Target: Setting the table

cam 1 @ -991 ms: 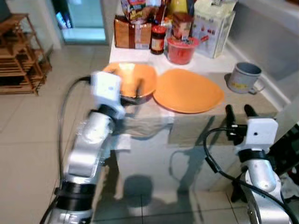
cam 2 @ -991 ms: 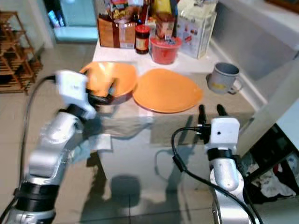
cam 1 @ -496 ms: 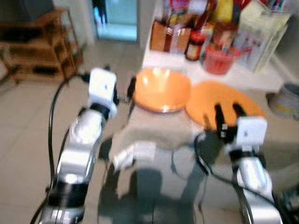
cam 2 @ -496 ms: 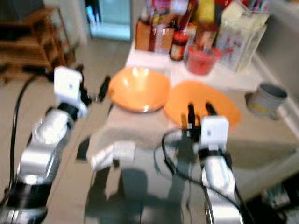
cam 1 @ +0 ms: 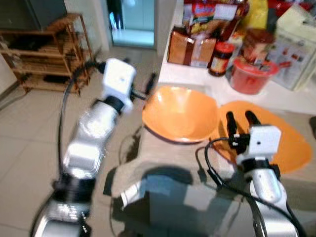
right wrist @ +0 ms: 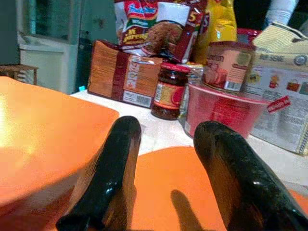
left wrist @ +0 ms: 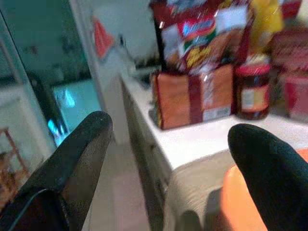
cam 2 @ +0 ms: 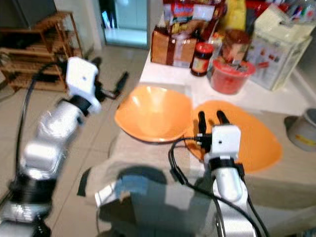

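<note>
2 orange dishes sit side by side on the table [cam 1: 163, 170]: a deep orange bowl [cam 1: 180, 112] near the table's edge and, touching or just overlapping it at its 3 o'clock side, a flat orange plate [cam 1: 291, 143]. Behind them, at 12 o'clock, stand groceries: a brown packet [cam 1: 190, 47], a dark jar with a red lid [cam 1: 220, 58] and a red plastic tub [cam 1: 253, 75].

The left claw [cam 1: 143, 90] hangs off the table's edge at the bowl's 9 o'clock, fingers well apart and holding nothing; its wrist view looks past the 2 fingers toward the packet and the bowl's orange rim [left wrist: 230, 207]. The right claw [cam 1: 239, 120] hovers over the left part of the plate, fingers apart and empty, pointing toward 12 o'clock.

Both dishes look like rigid, light plastic or melamine with a glossy, probably slippery surface, so a pinch on the rim would likely be the only workable hold. The bowl's raised wall at 9 o'clock seems the easiest place for the left claw, 1 finger inside and 1 outside. The plate lies nearly flat, so its edge is harder to get under; the overhanging lip at 6 o'clock looks the most promising. A shallow grip may let either dish tilt or slide out.
</note>
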Robot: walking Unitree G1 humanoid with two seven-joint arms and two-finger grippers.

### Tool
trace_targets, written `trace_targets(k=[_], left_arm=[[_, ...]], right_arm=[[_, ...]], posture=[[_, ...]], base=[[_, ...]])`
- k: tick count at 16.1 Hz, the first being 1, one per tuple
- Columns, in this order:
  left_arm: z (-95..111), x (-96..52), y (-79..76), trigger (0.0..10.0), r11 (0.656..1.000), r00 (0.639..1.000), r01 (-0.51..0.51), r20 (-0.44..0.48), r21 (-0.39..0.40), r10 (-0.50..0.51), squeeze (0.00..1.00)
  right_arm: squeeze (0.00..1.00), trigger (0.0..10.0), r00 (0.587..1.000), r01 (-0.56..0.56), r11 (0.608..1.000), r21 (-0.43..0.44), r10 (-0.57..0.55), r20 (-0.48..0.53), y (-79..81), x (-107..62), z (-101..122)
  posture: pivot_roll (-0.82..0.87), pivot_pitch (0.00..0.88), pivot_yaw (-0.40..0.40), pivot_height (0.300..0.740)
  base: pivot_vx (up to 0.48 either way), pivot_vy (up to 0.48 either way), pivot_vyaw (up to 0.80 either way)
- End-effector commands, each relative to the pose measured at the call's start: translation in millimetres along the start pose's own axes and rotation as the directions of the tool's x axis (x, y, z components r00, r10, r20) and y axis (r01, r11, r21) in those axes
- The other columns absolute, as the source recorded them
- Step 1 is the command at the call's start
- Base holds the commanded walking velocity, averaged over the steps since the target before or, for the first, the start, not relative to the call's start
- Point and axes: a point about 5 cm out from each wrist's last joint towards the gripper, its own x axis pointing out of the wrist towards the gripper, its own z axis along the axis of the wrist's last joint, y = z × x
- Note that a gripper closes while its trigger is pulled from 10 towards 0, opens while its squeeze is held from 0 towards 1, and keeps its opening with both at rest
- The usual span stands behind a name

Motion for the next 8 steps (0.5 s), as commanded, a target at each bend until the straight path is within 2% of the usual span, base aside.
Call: trace_targets(k=[1, 2, 4, 5, 6, 8], left_arm=[[10, 11.4, 5.5, 10.0, 0.997, 0.999, 0.046, -0.009, -0.056, -0.047, 0.00], [9, 14.6, 9.5, 10.0, 0.995, 0.998, 0.051, -0.040, -0.080, -0.055, 0.00], [12, 21.3, 16.1, 10.0, 0.979, 0.992, 0.066, -0.092, -0.190, -0.085, 0.00], [15, 24.0, 18.8, 10.0, 0.959, 0.988, 0.075, -0.114, -0.273, -0.109, 0.00], [13, 25.0, 21.1, 10.0, 0.950, 0.983, 0.075, -0.139, -0.304, -0.123, 0.00], [0, 25.4, 25.8, 10.0, 0.900, 0.944, 0.067, -0.265, -0.431, -0.197, 0.00]], right_arm=[[0.00, 10.0, 1.000, 0.012, 1.000, -0.007, -0.012, 0.000, -4.9, -1.1, 0], [0.00, 10.0, 1.000, 0.010, 1.000, -0.006, -0.010, 0.000, -4.2, -0.9, 0], [0.00, 10.0, 1.000, 0.009, 1.000, -0.001, -0.009, 0.000, -2.7, -0.8, 0], [0.00, 10.0, 1.000, 0.011, 1.000, 0.001, -0.011, -0.002, -2.2, -1.7, -1], [0.00, 10.0, 1.000, 0.013, 1.000, 0.001, -0.013, -0.004, -2.0, -2.4, -1], [0.00, 10.0, 1.000, 0.013, 1.000, 0.000, -0.013, -0.001, -2.6, -3.3, 0]], posture=[[0.00, 0.006, -0.013, 0.740], [0.00, 0.006, -0.007, 0.740], [0.00, 0.008, 0.002, 0.740], [0.00, 0.010, 0.007, 0.740], [0.00, 0.011, 0.008, 0.740], [-0.01, 0.011, 0.011, 0.740]], base=[[0.000, 0.000, 0.00], [0.000, 0.000, 0.00], [0.000, 0.000, 0.00], [0.000, 0.000, 0.00], [0.000, 0.000, 0.00], [0.000, 0.000, 0.00]])
